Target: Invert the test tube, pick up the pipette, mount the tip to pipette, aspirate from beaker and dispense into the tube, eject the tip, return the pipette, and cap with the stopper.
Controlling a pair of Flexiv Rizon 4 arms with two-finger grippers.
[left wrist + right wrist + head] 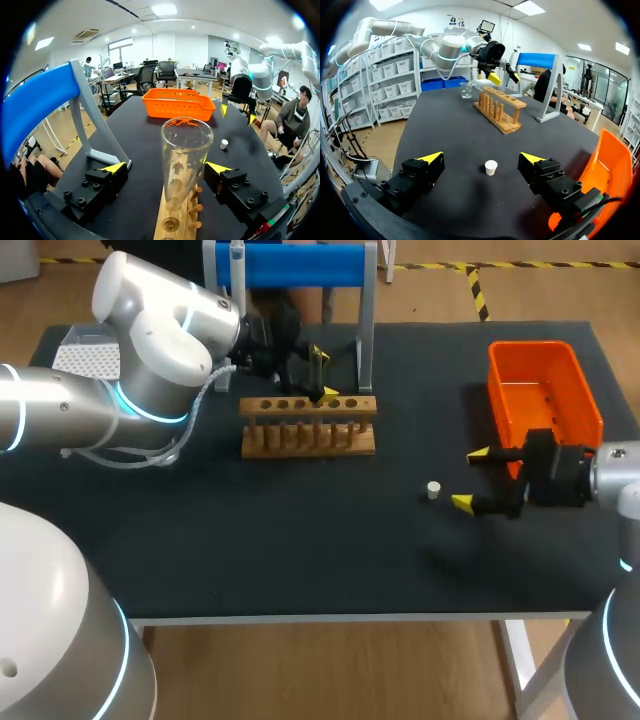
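A clear glass test tube (183,150) stands upright, mouth up, in the wooden rack (172,227). My left gripper (167,168) is open around the tube, with a gap on each side of it. In the head view the left gripper (324,374) hangs over the rack (308,425). A small white stopper (433,490) lies on the black table. My right gripper (470,478) is open just right of the stopper. From the right wrist, the stopper (491,167) lies slightly ahead of the open right gripper (481,158), untouched. A glass beaker (466,90) stands beyond the rack (501,111).
An orange bin (545,400) sits at the back right, close to my right arm. The blue pipette stand (300,266) rises behind the rack. A white tip box (85,355) sits at the back left, partly behind my left arm.
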